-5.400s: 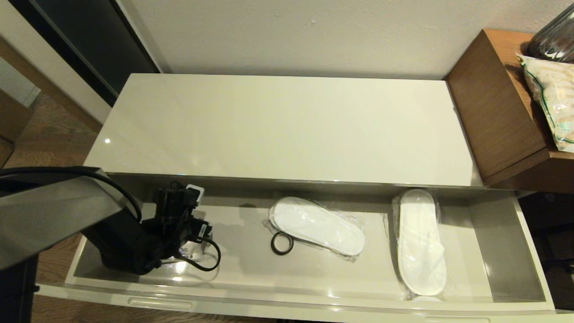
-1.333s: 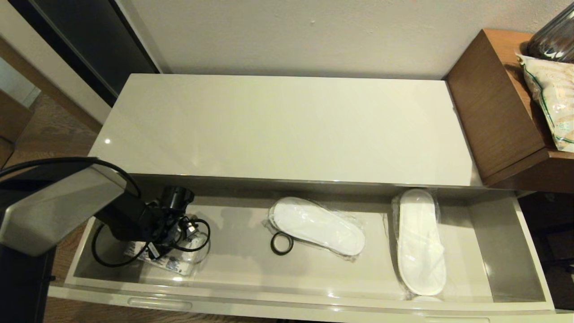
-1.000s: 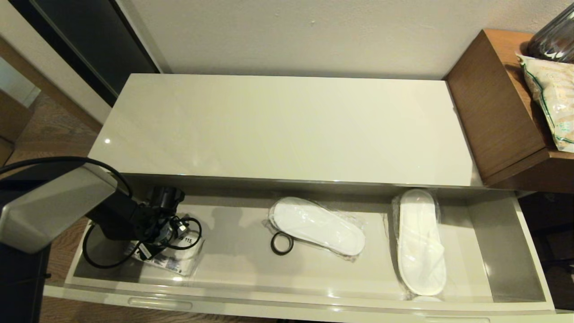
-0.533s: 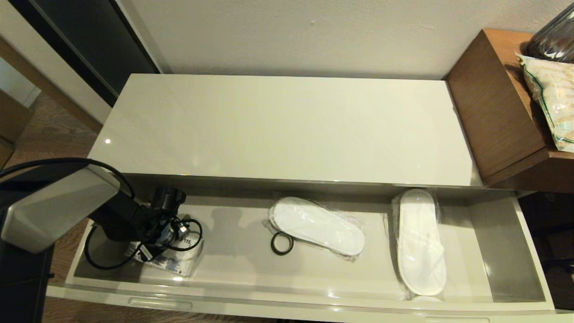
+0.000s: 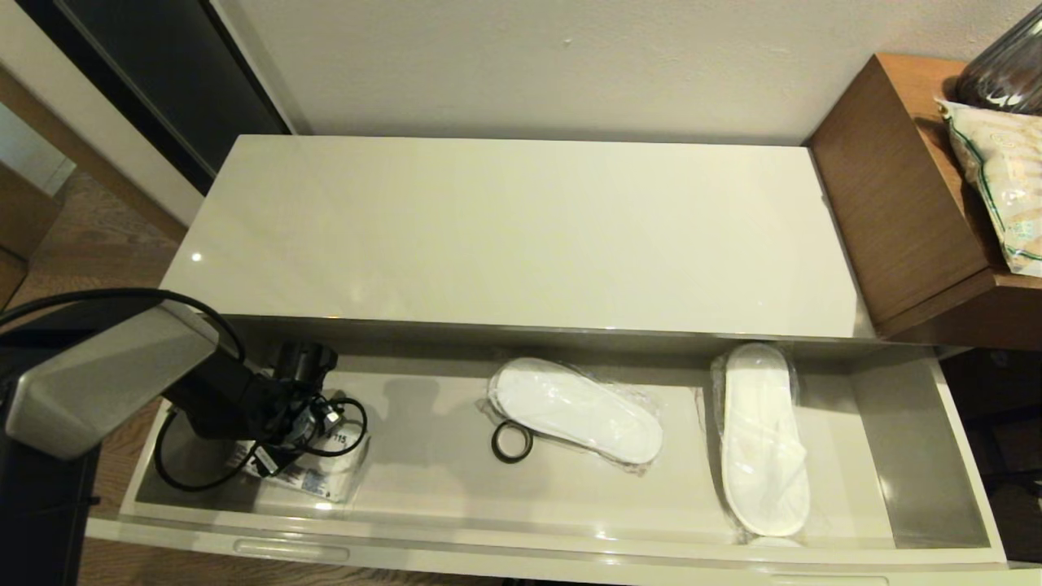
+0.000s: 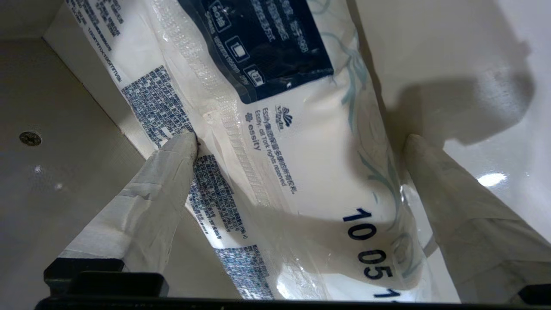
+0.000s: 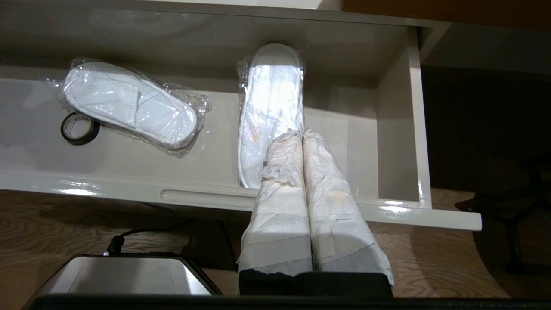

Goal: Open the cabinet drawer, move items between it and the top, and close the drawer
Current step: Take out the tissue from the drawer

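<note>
Drawer (image 5: 969, 456) pulled fully out, front panel nearest, pull handle (image 5: 291, 550) at 7 o'clock. Left gripper (image 6: 297, 150) lowered into the drawer's left end, about 8 o'clock in the head view; jaws spread wide, straddling the tissue pack (image 6: 301, 172), one fingertip (image 6: 183, 146) touching the wrapper's printed edge, the other finger (image 6: 434, 181) just beside the opposite edge, nothing clamped yet. Pack flat on the drawer floor near the left wall, digits "10 05" facing up; apparently set for a squeeze across its short width, a sensible hold for a soft, slippery wrapper. Right gripper (image 7: 301, 137) parked in front of the drawer's right end, outside it, fingers pressed together, empty, clear of the working arm. Farther along the floor: black tape ring (image 5: 511, 442) at centre, touching the wrapped slipper (image 5: 578, 411) lying at a slant; second slipper (image 5: 763, 439) lengthwise at 4 o'clock. Beyond, at 12 o'clock, the top (image 5: 521, 236), the likely destination. Wooden unit (image 5: 895, 187) at 2 o'clock.
</note>
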Controlling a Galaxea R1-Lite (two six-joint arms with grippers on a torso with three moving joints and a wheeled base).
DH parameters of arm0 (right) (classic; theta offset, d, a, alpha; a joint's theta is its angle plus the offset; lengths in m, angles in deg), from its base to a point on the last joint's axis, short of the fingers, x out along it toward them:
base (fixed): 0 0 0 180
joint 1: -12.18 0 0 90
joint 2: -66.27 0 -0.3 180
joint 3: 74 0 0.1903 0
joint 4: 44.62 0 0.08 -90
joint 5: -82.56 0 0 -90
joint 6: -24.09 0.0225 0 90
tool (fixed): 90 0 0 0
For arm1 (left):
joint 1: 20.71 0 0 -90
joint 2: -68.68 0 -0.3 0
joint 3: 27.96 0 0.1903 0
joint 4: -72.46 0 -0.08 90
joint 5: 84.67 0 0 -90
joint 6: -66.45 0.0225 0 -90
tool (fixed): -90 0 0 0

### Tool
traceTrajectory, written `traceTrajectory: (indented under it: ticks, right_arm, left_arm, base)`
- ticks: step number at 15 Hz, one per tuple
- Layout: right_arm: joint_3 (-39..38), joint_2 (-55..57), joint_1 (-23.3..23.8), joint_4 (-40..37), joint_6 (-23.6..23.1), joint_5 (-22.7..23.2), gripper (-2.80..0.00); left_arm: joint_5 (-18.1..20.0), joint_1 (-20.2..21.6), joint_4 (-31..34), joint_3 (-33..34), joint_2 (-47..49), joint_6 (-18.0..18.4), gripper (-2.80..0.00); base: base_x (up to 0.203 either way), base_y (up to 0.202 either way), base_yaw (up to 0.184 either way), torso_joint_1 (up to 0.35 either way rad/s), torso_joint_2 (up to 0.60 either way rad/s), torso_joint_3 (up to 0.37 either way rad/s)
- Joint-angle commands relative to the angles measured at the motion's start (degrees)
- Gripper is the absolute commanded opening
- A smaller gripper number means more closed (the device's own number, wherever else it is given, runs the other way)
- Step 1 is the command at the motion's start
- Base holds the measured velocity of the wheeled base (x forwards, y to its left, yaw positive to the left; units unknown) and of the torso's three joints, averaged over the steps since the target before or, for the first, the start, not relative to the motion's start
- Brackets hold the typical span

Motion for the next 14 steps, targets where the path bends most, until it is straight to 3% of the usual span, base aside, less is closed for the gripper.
traceTrajectory:
  ticks: [1, 6, 7, 14]
  right_arm:
    - [-0.01, -0.11, -0.04, 0.04, -0.05, -0.01, -2.8]
    - [-0.01, -0.11, -0.04, 0.01, -0.05, -0.01, -2.8]
    - [-0.01, -0.11, -0.04, 0.04, -0.05, -0.01, -2.8]
    - [-0.01, -0.11, -0.04, 0.04, -0.05, -0.01, -2.8]
  left_arm:
    - [0.03, 0.0, -0.02, 0.56, 0.61, -0.29, 0.0]
    - [1.43, 0.09, 0.07, 0.66, 1.84, -1.35, 0.0]
    - [1.43, 0.09, 0.08, 0.75, 1.82, -1.23, -2.8]
    - [1.43, -0.46, 0.15, 1.51, -1.11, -1.12, -2.8]
  base:
    - [0.0, 0.0, 0.0, 0.0, 0.0, 0.0]
    - [0.0, 0.0, 0.0, 0.0, 0.0, 0.0]
    - [0.0, 0.0, 0.0, 0.0, 0.0, 0.0]
    - [0.0, 0.0, 0.0, 0.0, 0.0, 0.0]
